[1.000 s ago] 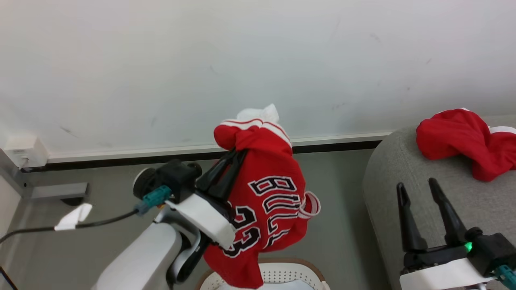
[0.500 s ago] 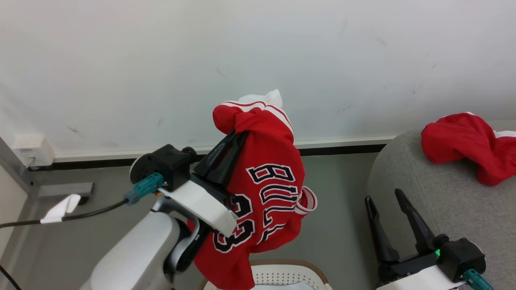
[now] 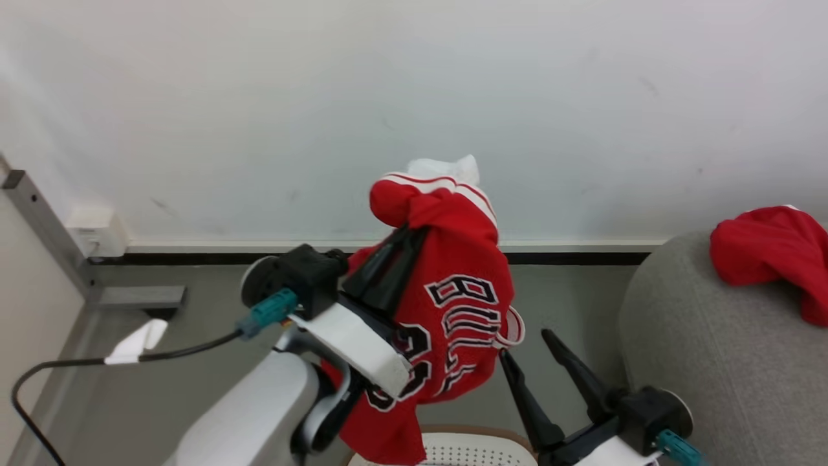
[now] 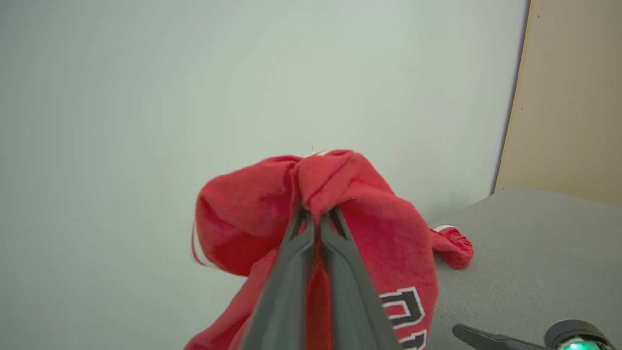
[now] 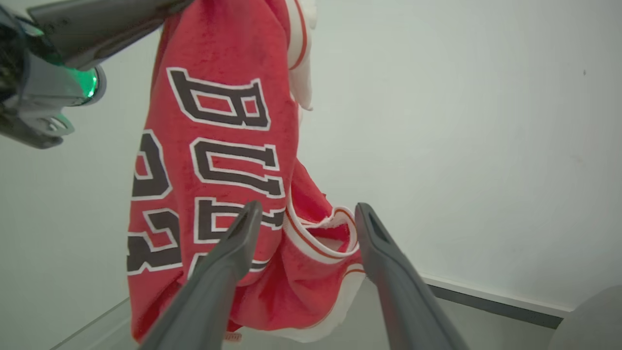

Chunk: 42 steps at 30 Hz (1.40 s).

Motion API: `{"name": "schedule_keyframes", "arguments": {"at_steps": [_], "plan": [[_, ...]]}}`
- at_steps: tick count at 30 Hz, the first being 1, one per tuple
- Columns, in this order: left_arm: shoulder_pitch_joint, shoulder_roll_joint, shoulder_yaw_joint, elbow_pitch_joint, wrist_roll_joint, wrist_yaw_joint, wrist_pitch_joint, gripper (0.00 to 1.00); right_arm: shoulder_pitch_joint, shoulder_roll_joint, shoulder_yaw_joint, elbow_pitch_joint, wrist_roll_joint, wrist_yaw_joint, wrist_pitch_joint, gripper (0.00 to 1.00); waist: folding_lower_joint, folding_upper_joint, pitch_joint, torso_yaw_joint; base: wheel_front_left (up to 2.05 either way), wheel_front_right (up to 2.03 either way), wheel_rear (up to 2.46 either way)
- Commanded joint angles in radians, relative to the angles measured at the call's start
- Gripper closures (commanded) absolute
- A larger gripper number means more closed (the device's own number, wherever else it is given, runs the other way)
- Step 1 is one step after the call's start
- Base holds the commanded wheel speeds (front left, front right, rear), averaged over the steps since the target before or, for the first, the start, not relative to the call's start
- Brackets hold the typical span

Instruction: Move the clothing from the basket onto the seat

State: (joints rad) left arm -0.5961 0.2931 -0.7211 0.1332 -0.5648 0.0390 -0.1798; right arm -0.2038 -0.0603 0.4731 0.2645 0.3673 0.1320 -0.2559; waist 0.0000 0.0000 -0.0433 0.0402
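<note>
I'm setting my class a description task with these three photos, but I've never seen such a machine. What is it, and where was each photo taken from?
It is a wheeled robot with two arms, each ending in a two-fingered claw. One picture comes from a camera on its head, looking down; the other two come from cameras on its wrists, looking along each claw's fingers. The left claw is shut on a red jersey with black-and-white lettering, lifted before a white wall, with a white perforated basket below. The right claw is open and empty, close beside the jersey. At the right, another red garment lies on a grey seat.
</note>
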Motion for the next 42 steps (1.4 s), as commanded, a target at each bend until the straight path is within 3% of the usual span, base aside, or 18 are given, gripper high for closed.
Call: {"name": "schedule_keyframes", "arguments": {"at_steps": [1, 12, 20, 22, 24, 25, 35, 41, 42], "plan": [[-0.003, -0.009, -0.010, -0.004, 0.006, -0.004, 0.002, 1.00, -0.022, 0.003, 0.013, 0.024, 0.011, -0.003, 0.005, 0.00, 0.0000, 0.0000, -0.011, 0.024, 0.00, 0.00, 0.00], [0.032, -0.075, -0.112, -0.030, 0.011, -0.036, 0.025, 1.00, -0.081, 0.010, 0.135, 0.261, 0.112, -0.003, 0.009, 0.00, 0.0000, 0.0000, -0.045, 0.165, 0.00, 0.00, 0.00], [0.049, -0.081, -0.141, -0.046, 0.000, -0.041, 0.043, 1.00, -0.128, 0.009, 0.218, 0.329, 0.197, -0.003, -0.002, 0.02, 0.0000, 0.0000, -0.054, 0.207, 0.00, 0.00, 0.00], [0.049, -0.077, -0.143, -0.054, -0.002, -0.038, 0.045, 1.00, -0.141, 0.009, 0.235, 0.332, 0.225, -0.003, -0.006, 0.36, 0.0000, 0.0000, -0.053, 0.210, 0.00, 0.00, 0.00], [0.054, -0.072, -0.142, -0.058, -0.004, -0.034, 0.046, 1.00, -0.155, 0.009, 0.254, 0.331, 0.243, -0.003, -0.009, 0.89, 0.0000, 0.0000, -0.051, 0.211, 0.00, 0.00, 0.00], [0.057, -0.070, -0.141, -0.058, -0.006, -0.033, 0.047, 1.00, -0.161, 0.009, 0.262, 0.332, 0.249, -0.003, -0.009, 1.00, 0.0000, 0.0000, -0.049, 0.211, 0.00, 0.00, 0.00], [0.070, -0.044, -0.125, -0.051, -0.012, -0.012, 0.038, 1.00, -0.134, 0.009, 0.203, 0.244, 0.303, -0.003, -0.010, 1.00, 0.0000, 0.0000, -0.032, 0.185, 0.00, 0.00, 0.00], [0.087, -0.034, -0.119, -0.047, -0.017, 0.003, 0.034, 1.00, -0.106, 0.009, 0.090, 0.168, 0.310, -0.002, -0.010, 1.00, 0.0000, 0.0000, -0.020, 0.161, 0.00, 0.00, 0.00], [0.090, -0.033, -0.120, -0.046, -0.016, 0.006, 0.033, 0.94, -0.101, 0.009, 0.071, 0.158, 0.300, -0.002, -0.010, 1.00, 0.0000, 0.0000, -0.018, 0.156, 0.00, 0.00, 0.00]]}}
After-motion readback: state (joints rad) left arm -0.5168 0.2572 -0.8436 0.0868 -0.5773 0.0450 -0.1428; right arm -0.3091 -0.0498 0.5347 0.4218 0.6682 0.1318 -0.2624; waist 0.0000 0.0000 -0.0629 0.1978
